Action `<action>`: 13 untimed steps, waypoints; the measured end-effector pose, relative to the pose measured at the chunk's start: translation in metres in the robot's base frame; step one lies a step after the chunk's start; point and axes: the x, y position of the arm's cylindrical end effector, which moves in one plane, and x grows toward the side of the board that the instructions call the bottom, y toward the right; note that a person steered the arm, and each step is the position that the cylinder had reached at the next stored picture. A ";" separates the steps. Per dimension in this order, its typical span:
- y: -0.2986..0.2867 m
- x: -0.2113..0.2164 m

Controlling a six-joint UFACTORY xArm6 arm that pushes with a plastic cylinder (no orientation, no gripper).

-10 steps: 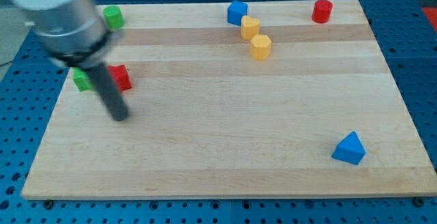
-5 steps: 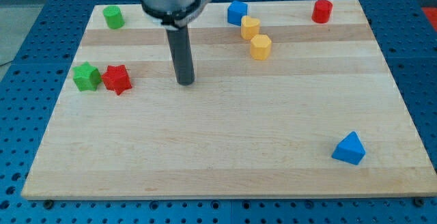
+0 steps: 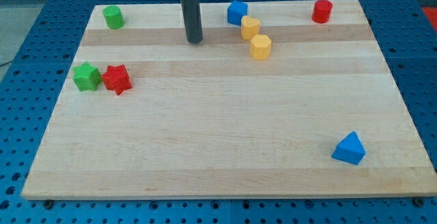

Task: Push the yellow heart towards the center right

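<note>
Where wood grain runs darker, my tip [image 3: 195,40] — left of yellow heart [image 3: 250,27].

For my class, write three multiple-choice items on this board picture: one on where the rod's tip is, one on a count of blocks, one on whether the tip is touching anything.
1. Where is my tip?
A. The view's left of the yellow heart
B. Beside the blue triangle
C. Between the green and red blocks at the view's left

2. How many yellow blocks are on the board?
A. One
B. Two
C. Three

3. Is my tip touching a block?
A. Yes, the yellow heart
B. Yes, the blue block at the view's top
C. No, bare wood surrounds it

Key: 1 A, it stands left of the heart. 2 B, the heart and the yellow hexagon. 3 C, a clear gap separates it from every block.
</note>
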 end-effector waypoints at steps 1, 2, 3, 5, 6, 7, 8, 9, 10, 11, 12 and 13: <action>0.041 -0.022; 0.106 -0.024; 0.184 -0.007; 0.186 0.007; 0.181 0.005; 0.217 0.010; 0.221 0.015; 0.221 0.015; 0.225 0.001; 0.254 0.006; 0.284 0.027; 0.286 0.034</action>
